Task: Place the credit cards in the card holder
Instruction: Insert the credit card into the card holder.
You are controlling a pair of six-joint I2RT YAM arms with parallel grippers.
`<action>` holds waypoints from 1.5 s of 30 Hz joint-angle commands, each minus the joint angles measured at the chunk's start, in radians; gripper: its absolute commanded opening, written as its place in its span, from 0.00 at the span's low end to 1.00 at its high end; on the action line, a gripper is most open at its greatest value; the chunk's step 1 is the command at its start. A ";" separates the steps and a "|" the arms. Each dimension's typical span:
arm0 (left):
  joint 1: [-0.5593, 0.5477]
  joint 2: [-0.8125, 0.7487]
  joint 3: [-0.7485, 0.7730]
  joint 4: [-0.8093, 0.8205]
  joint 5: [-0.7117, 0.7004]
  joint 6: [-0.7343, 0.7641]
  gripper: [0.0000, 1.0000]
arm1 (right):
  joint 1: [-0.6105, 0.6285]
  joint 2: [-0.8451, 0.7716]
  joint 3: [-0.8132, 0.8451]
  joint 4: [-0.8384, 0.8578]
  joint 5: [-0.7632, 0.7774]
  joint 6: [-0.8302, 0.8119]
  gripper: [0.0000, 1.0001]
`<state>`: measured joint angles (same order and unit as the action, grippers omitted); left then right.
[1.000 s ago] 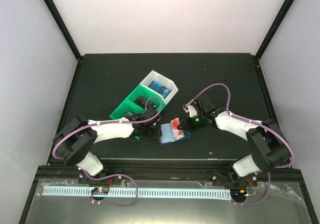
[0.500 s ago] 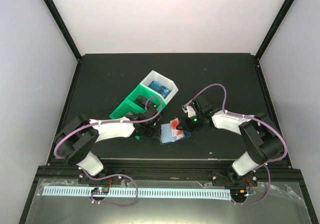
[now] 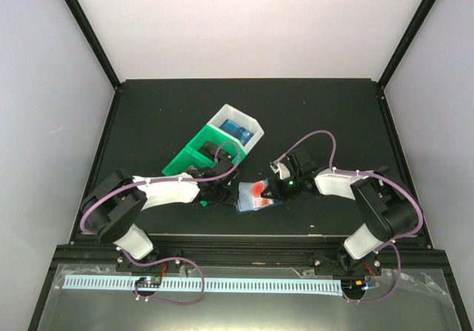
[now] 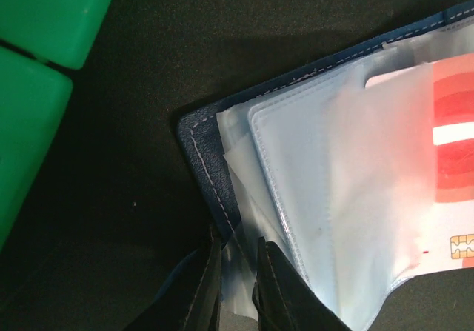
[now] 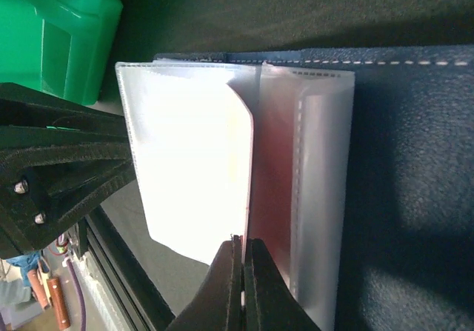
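Observation:
The dark blue card holder point(image 3: 252, 201) lies open near the table's front edge, its clear sleeves up. My left gripper point(image 3: 222, 195) is at its left side. In the left wrist view the gripper point(image 4: 237, 243) is shut on a clear sleeve at the cover's stitched edge point(image 4: 204, 153). A red-and-white credit card point(image 3: 259, 189) lies partway inside a sleeve point(image 4: 452, 146). My right gripper point(image 3: 274, 189) is shut on that card's edge point(image 5: 243, 243); the card's red face point(image 5: 270, 198) stands against the sleeve over the holder point(image 5: 415, 161). Blue cards point(image 3: 238, 130) lie in a white bin.
A green bin point(image 3: 194, 158) joined to a white bin point(image 3: 244, 121) stands just behind the left gripper, close to the holder. It shows as green walls in the wrist views point(image 4: 37, 49) point(image 5: 59, 27). The left arm's black gripper body point(image 5: 52, 168) sits beside the sleeves.
The left gripper has closed on the clear sleeve. The right gripper has moved slightly left and toward the front with the red-and-white card, further over the holder.

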<state>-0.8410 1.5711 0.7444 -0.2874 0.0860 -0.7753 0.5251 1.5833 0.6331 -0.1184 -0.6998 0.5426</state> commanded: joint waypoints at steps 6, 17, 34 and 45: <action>-0.004 0.043 0.003 -0.012 0.006 -0.009 0.15 | 0.007 0.076 -0.034 0.052 -0.047 0.032 0.01; -0.004 0.044 -0.004 -0.010 0.009 -0.010 0.13 | 0.029 0.102 -0.034 0.170 -0.062 0.088 0.05; -0.007 0.018 -0.016 -0.012 0.003 -0.011 0.13 | 0.061 -0.006 -0.071 0.204 0.025 0.170 0.29; -0.006 0.004 -0.019 0.002 0.018 -0.002 0.13 | 0.084 -0.062 -0.024 0.043 0.147 0.155 0.55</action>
<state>-0.8410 1.5719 0.7433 -0.2825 0.0864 -0.7780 0.5880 1.5223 0.5770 -0.0101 -0.6098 0.7128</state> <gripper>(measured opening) 0.131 0.547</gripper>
